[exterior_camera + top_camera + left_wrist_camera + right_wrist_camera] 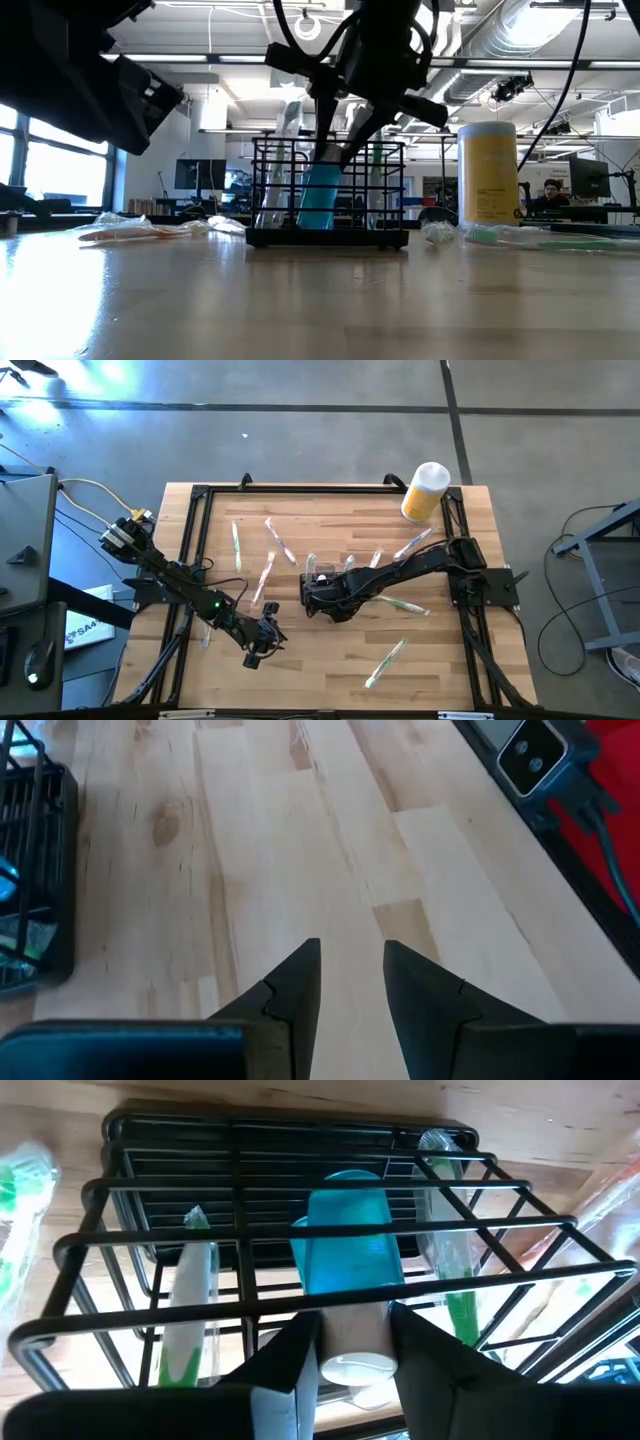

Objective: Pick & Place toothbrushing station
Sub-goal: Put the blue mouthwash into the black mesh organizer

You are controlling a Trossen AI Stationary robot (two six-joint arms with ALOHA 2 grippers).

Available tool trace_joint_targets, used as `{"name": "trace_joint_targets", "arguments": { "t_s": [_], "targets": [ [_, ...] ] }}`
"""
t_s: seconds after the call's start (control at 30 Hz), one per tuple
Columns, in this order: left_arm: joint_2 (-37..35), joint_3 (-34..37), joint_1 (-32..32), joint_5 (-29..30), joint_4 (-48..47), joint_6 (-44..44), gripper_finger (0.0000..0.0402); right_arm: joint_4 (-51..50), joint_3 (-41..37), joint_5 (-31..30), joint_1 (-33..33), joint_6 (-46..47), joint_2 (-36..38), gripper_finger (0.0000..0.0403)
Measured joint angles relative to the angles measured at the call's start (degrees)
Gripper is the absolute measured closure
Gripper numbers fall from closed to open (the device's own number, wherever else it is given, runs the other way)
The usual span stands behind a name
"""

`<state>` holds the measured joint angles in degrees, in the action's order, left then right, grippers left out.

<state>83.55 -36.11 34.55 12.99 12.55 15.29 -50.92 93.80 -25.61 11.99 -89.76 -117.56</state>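
The black wire caddy (322, 600) stands on the wooden table near its middle; it also shows in the low view (328, 195) and the right wrist view (300, 1190). Two wrapped toothbrushes (190, 1310) stand in its compartments. My right gripper (318, 586) is above the caddy, shut on a blue tube (348, 1240) with a white cap that reaches down into a middle compartment. My left gripper (260, 650) is open and empty, low over bare table near the front edge, left of the caddy (35, 870). My right gripper pinches the blue tube between its two fingers at the tube's upper end, by the white cap (356, 1368). The fingers come from above, pointing down. The tube (320, 195) stands tilted inside the caddy, blue end down; whether it touches the floor I cannot tell.
A yellow cylinder with a white lid (425, 490) stands at the far right. Several wrapped toothbrushes lie loose on the table, such as the ones at the far left (236, 545), left of the caddy (263, 578) and near the front (385, 663). Black rails (190, 550) edge the table.
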Motion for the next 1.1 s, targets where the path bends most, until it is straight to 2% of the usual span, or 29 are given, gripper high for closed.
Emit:
{"name": "trace_joint_targets", "arguments": {
  "t_s": [0.3, 0.53, 1.1],
  "targets": [
    [0.0, 0.5, 0.0, -0.5, 1.1, 0.0, 0.0295, -0.2, -0.1, -1.4, 0.0, 1.6, -0.1, 0.0309],
    [0.0, 0.5, 0.0, -0.5, 1.1, 0.0, 0.0295, -0.2, -0.2, -1.9, 0.5, 2.5, -0.1, 0.0292],
    [0.0, 0.5, 0.0, -0.5, 1.1, 0.0, 0.0295, 1.1, -0.3, -3.0, 1.0, 4.6, -0.2, 0.0291]
  ]
}}
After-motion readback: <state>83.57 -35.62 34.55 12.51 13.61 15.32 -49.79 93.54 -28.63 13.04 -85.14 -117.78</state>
